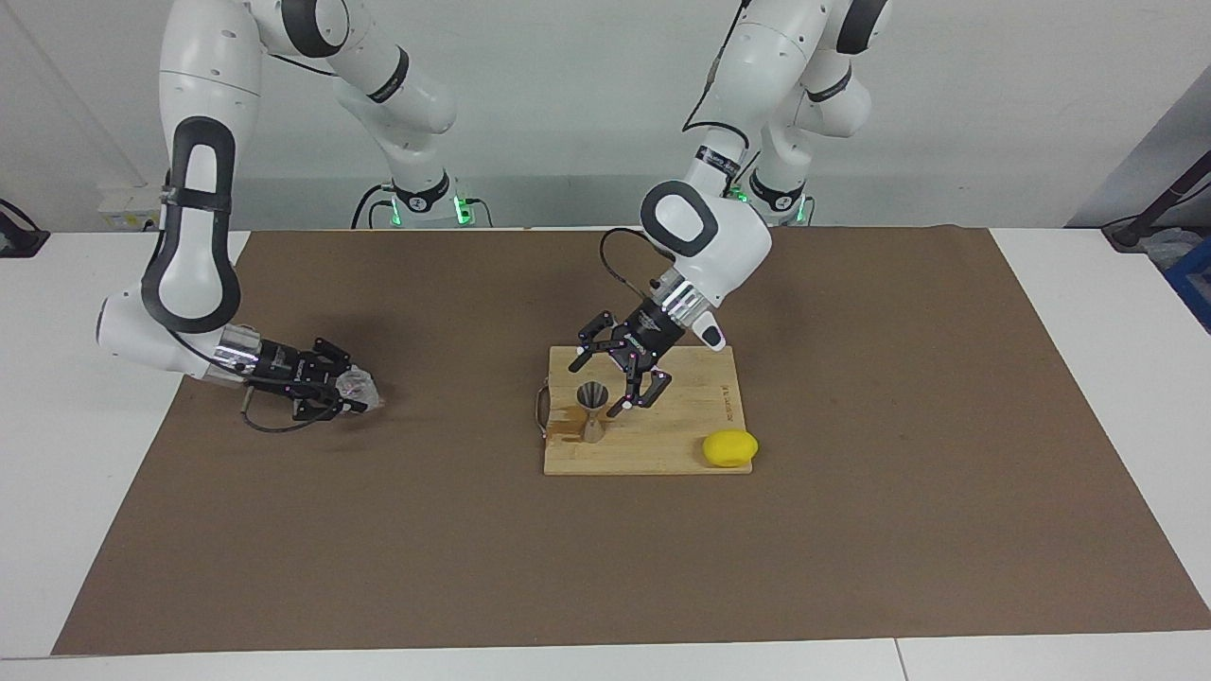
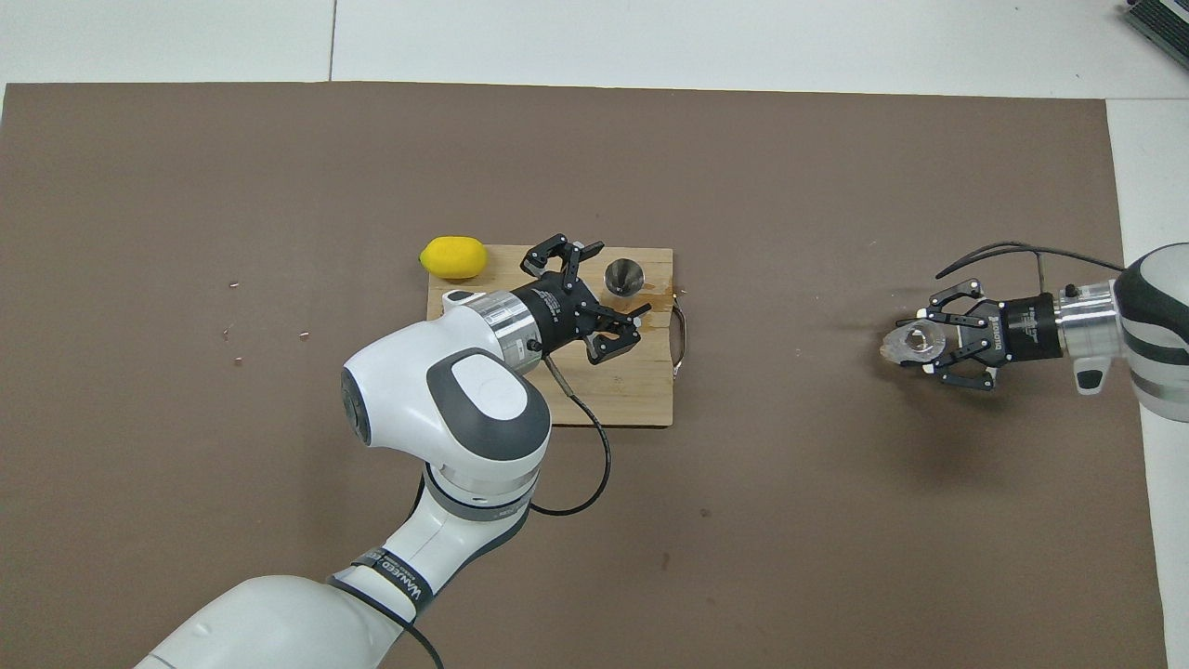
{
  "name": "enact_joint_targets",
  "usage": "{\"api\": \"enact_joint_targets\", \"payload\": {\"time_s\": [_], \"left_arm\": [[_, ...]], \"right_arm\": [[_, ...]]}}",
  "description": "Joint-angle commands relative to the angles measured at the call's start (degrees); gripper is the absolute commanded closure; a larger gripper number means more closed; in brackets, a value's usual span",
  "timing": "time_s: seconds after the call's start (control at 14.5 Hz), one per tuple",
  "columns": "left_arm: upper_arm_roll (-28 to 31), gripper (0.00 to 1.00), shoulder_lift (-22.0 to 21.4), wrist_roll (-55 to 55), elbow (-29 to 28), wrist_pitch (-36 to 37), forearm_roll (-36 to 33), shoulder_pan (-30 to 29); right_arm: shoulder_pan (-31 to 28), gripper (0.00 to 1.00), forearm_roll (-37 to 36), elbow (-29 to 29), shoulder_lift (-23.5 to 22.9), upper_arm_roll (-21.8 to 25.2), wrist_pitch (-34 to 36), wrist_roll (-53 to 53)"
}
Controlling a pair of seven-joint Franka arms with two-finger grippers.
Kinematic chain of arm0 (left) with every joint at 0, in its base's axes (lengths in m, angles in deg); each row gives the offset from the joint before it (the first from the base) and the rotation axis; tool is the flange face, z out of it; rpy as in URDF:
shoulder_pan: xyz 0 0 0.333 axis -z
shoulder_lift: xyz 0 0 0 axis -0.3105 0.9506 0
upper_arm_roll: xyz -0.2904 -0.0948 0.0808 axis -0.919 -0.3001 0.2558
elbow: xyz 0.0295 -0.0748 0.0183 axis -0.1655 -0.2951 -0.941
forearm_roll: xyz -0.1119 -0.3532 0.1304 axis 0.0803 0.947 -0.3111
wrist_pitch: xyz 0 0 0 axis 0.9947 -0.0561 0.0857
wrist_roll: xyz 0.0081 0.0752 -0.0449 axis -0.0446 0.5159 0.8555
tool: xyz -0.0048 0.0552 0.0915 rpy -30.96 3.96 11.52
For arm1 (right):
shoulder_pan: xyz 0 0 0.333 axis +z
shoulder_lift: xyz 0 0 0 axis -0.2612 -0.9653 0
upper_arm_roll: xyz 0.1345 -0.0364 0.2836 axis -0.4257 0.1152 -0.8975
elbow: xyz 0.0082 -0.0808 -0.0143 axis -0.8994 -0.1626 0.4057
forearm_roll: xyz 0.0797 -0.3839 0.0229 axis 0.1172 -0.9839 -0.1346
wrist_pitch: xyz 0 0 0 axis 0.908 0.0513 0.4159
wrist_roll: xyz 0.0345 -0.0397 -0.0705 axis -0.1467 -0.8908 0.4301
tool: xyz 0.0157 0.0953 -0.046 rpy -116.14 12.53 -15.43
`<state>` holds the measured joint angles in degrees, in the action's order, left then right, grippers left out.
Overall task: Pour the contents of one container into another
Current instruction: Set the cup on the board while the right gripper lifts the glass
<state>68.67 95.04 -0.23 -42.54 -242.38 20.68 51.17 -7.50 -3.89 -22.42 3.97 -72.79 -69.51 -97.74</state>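
Observation:
The silver hourglass jigger (image 1: 593,418) (image 2: 623,276) stands upright on the wooden cutting board (image 1: 681,445) (image 2: 641,390), near its handle end. My left gripper (image 1: 596,383) (image 2: 617,282) hangs open around it, one finger on each side and neither touching. Toward the right arm's end of the table, my right gripper (image 1: 348,390) (image 2: 921,345) is shut on the small clear glass cup (image 1: 364,386) (image 2: 897,346). The cup is tipped sideways, low over the brown mat.
A yellow lemon (image 1: 728,447) (image 2: 452,257) lies at the board's corner farther from the robots, toward the left arm's end. A brownish wet stain (image 1: 566,426) (image 2: 658,299) marks the board beside the jigger. A brown mat (image 1: 851,530) covers the table.

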Motion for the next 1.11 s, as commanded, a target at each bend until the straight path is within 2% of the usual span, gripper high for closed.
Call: {"api": "enact_joint_targets", "payload": {"time_s": [0.0,0.28,0.41,0.62,1.04], "left_arm": [[0.79,0.0,-3.5,-1.59,-1.77,0.66,-0.42,1.02],[1.05,0.0,-6.23,-1.77,-3.19,7.15,-0.77,-1.52],[1.4,0.0,-6.59,-1.68,-3.45,11.63,-4.35,-3.89],[1.49,0.0,-6.68,-1.5,-2.93,19.01,-15.42,-7.67],[1.49,0.0,-5.71,0.69,2.78,33.42,-45.38,-16.89]], "right_arm": [[3.82,1.0,0.88,0.82,3.2,0.06,-2.12,-6.88],[9.62,1.0,0.61,2.92,4.97,0.23,-3.79,-16.82],[12.17,1.0,-0.87,4.42,5.14,0.23,-5.63,-21.56],[16.56,1.0,-3.25,6.97,5.14,0.23,-7.74,-28.77],[24.56,1.0,-11.24,12.68,3.39,0.15,-10.38,-40.46]]}}
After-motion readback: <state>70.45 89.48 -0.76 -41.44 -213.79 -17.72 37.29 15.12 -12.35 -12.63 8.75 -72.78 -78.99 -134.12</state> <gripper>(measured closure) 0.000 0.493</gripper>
